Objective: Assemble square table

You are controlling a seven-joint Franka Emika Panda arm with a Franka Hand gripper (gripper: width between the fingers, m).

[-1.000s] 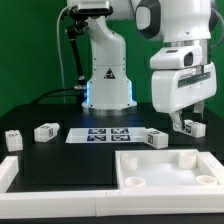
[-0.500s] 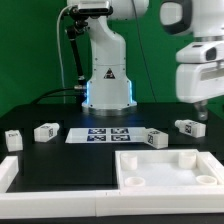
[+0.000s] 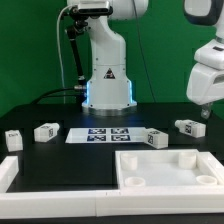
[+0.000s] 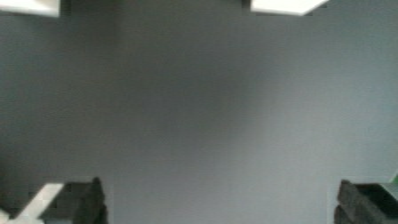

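The square table's large white panel (image 3: 176,171) lies at the front on the exterior view's right, with round sockets in its corners. Several short white tagged legs rest on the black table: one (image 3: 187,128) at the far right, one (image 3: 152,139) by the panel's back edge, and two (image 3: 45,131) (image 3: 12,139) on the left. My gripper (image 3: 203,112) hangs raised to the right of the rightmost leg, clear of it. In the wrist view the gripper (image 4: 222,200) is open with only blurred grey table between its fingers (image 4: 71,200).
The marker board (image 3: 105,134) lies flat in front of the robot base (image 3: 108,90). A plain white bar (image 3: 8,173) sits at the front left corner. Two white pieces (image 4: 285,5) (image 4: 25,5) show at the wrist view's edge.
The arm has lifted and swung toward the exterior view's right, away from the panel and up off the rightmost leg. The jaws stayed open. No part moved.
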